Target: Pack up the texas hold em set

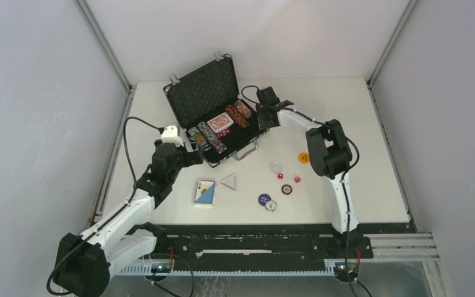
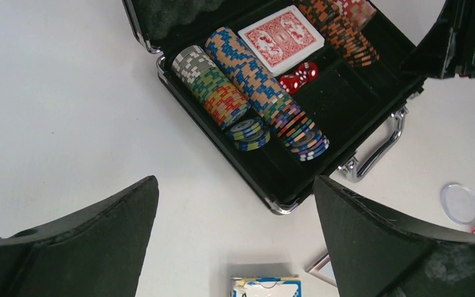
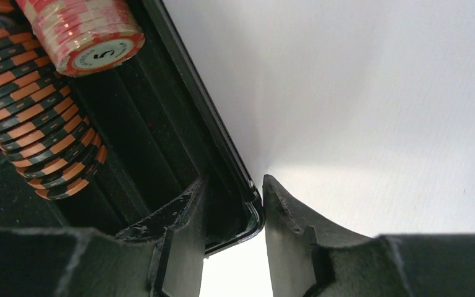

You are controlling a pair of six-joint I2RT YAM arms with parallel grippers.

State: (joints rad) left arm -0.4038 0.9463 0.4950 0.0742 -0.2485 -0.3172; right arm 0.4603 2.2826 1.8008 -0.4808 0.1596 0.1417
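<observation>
The black briefcase (image 1: 205, 93) lies open at the back of the table, holding rows of striped poker chips (image 2: 260, 86), a red card deck (image 2: 281, 38) and red dice (image 2: 300, 75). My right gripper (image 3: 235, 180) straddles the case's right front corner wall (image 3: 222, 142), one finger inside and one outside. Orange-black chips (image 3: 37, 124) lie just beside it. My left gripper (image 2: 235, 185) hangs wide open and holds nothing, above the table off the case's left front corner. The blue card deck (image 1: 205, 192) lies on the table below it.
Loose on the table in front of the case: a triangle piece (image 1: 227, 180), a clear disc (image 1: 276, 166), a yellow disc (image 1: 303, 157), two red dice (image 1: 280, 176), a blue disc (image 1: 264, 199) and two chips (image 1: 287, 189). The silver handle (image 2: 380, 151) sticks out forward.
</observation>
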